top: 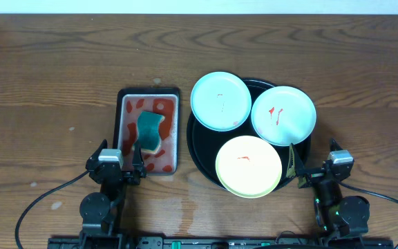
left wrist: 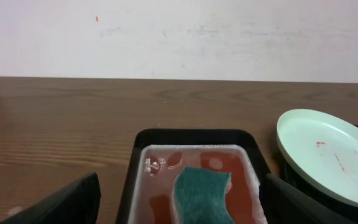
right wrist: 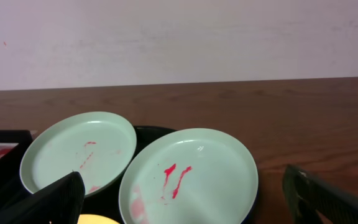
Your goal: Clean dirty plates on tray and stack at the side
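Observation:
Three plates lie on the round black tray (top: 197, 151): a pale blue plate (top: 220, 101) at the back left, a white plate (top: 284, 115) with red smears at the back right, and a pale yellow plate (top: 249, 166) in front. The white plate (right wrist: 188, 177) and blue plate (right wrist: 78, 152) show in the right wrist view. My left gripper (top: 121, 166) is open and empty at the near end of the dish, with its fingers short of the sponge (left wrist: 202, 194). My right gripper (top: 316, 173) is open and empty, right of the yellow plate.
A rectangular black-rimmed dish (top: 126, 111) with red-stained suds holds a green sponge (top: 150, 131), left of the tray. Bare wood-grain tabletop (top: 54, 97) lies to the left and behind. The blue plate's edge (left wrist: 328, 155) shows in the left wrist view.

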Controlling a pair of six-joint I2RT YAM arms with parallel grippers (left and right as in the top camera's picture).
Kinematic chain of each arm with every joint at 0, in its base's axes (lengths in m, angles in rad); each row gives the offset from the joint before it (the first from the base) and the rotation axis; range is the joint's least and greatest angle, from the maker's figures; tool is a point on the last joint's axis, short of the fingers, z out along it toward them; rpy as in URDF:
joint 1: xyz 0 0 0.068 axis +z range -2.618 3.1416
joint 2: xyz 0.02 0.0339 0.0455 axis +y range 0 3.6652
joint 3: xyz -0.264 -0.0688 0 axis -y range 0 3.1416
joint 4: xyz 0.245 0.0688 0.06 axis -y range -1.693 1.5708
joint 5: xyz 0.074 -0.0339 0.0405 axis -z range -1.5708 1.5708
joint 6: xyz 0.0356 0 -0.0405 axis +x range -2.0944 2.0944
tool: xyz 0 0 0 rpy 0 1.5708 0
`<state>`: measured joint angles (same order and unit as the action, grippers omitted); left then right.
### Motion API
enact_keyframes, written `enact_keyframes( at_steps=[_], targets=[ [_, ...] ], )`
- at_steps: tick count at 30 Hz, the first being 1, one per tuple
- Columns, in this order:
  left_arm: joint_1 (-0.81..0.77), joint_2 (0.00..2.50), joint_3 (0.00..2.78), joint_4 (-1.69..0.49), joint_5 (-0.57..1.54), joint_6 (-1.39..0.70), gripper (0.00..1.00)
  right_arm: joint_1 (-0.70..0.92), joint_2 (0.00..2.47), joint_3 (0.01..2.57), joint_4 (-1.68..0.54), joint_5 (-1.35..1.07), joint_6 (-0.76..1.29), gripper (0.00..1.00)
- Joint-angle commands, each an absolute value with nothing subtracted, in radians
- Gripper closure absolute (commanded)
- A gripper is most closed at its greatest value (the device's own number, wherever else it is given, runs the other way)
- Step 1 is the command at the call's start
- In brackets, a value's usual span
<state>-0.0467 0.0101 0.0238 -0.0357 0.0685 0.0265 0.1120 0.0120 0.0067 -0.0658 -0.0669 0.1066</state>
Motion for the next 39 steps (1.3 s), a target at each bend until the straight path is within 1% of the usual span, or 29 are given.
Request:
enact_keyframes(
  at_steps=[1,3,7,11,13,16,18,23,25,29,32,35,39],
  targets=[
    [-0.043,0.007,0.004,-0.062,0.092,0.030,0.18,0.118,0.009,0.006,-0.067,-0.086,0.133,0.01],
    [-0.043,0.007,0.004,-0.061,0.115,0.016,0.18,0.118,0.009,0.006,-0.058,-0.087,0.157,0.01],
    [-0.043,0.007,0.004,-0.053,0.124,-0.081,0.18,0.118,0.009,0.006,-0.046,-0.091,0.218,0.01],
    [-0.043,0.010,0.037,0.013,0.213,-0.144,0.18,0.118,0.009,0.012,0.053,-0.268,0.216,0.01],
    [-0.042,0.025,0.080,0.024,0.256,-0.144,0.18,0.118,0.011,0.040,0.085,-0.304,0.204,0.01],
    [-0.042,0.083,0.178,0.004,0.262,-0.144,0.18,0.118,0.040,0.126,0.027,-0.305,0.171,0.01],
    [-0.042,0.171,0.286,-0.038,0.262,-0.144,0.18,0.118,0.099,0.221,-0.063,-0.304,0.139,0.01],
    [-0.042,0.488,0.634,-0.265,0.305,-0.142,0.18,0.118,0.372,0.525,-0.307,-0.306,0.132,0.01],
    [-0.042,0.627,0.785,-0.371,0.349,-0.130,0.18,0.118,0.505,0.664,-0.395,-0.343,0.088,0.01],
    [-0.042,0.879,1.082,-0.662,0.376,-0.129,0.18,0.118,0.770,0.948,-0.624,-0.409,0.062,0.01],
    [-0.042,1.040,1.252,-0.875,0.373,-0.128,0.18,0.118,0.952,1.134,-0.821,-0.417,0.062,0.01],
    [-0.042,1.133,1.315,-0.998,0.374,-0.082,0.18,0.118,1.067,1.225,-0.907,-0.401,0.063,0.01],
    [-0.043,1.199,1.316,-1.090,0.378,-0.091,0.18,0.118,1.163,1.249,-0.957,-0.495,0.104,0.01]
  ],
)
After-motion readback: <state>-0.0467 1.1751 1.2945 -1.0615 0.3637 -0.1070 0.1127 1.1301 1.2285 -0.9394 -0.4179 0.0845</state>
